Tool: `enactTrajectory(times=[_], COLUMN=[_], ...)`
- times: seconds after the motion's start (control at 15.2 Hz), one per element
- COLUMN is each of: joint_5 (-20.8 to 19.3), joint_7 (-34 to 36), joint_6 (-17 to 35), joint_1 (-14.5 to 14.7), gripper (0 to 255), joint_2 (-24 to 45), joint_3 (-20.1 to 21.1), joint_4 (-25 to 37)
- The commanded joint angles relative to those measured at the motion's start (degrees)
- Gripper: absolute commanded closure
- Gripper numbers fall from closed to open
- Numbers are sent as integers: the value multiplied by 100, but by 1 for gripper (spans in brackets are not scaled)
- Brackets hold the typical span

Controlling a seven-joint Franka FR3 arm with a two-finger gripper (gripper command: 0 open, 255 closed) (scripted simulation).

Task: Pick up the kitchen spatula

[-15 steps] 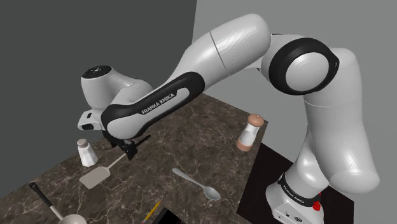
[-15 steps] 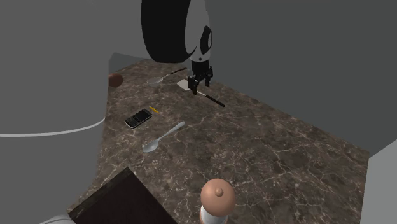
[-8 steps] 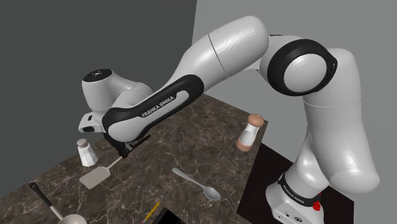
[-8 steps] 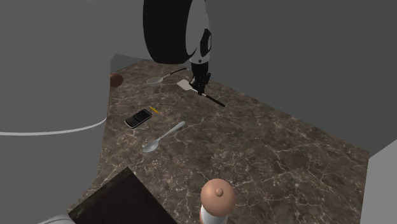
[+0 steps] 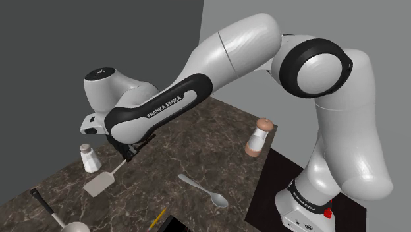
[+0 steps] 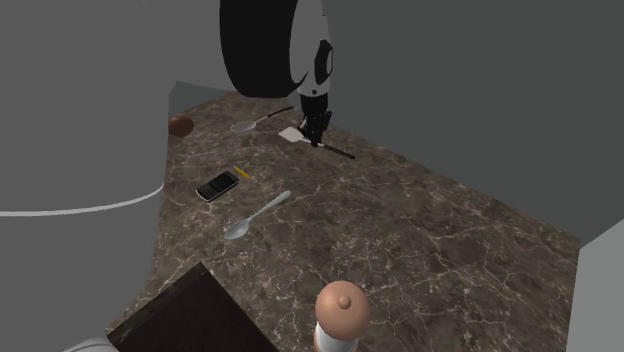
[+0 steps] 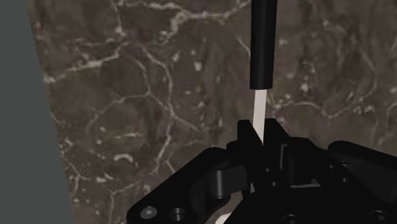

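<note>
From where I stand, the kitchen spatula [image 5: 100, 182] sits low over the dark marbled counter [image 5: 197, 142], toward the edge that runs along the grey wall. A white salt shaker [image 5: 89, 158] stands just beside its blade, and a pale spoon [image 5: 203, 190] lies well apart toward the counter's middle. The black gripper [image 5: 129, 155] is down at the spatula's shaft. The wrist view shows the fingers [image 7: 245, 137] close together, clasping the thin pale shaft [image 7: 257, 108] between them, just short of where the black grip [image 7: 262, 44] begins. So the tool is clamped on the spatula, not merely straddling it. Whether the blade [image 6: 290, 133] is off the stone I cannot tell. I judge the spatula light and stiff, so weight should be no trouble; the concern is the hold. The shaft is narrow and looks smooth, with the flat blade at one end and the long grip at the other. It could pivot in the jaws or slide if the lift is jerky. The thicker black grip would give more to bite on, but this hold near the middle should balance it fairly well. A straight, steady rise looks the sensible next move, keeping clear of the shaker.
</note>
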Motion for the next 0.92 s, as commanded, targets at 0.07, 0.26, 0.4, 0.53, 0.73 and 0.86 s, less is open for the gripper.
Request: enactTrajectory(times=[0.07,0.26,0.4,0.53,0.73,0.86], joint_5=[34,69,91,113,144,146], joint_7=[-23,-52,-71,-89,-117,-118], joint_6=[-164,-332,-447,-564,-743,-752], joint_1=[-7,-18,-24,-30,-37,-37], gripper=[255,255,255,255,255,255], joint_2=[-116,-237,-312,-385,-487,-492], joint_3=[23,44,57,69,86,86], joint_4=[51,99,141,187,267,271])
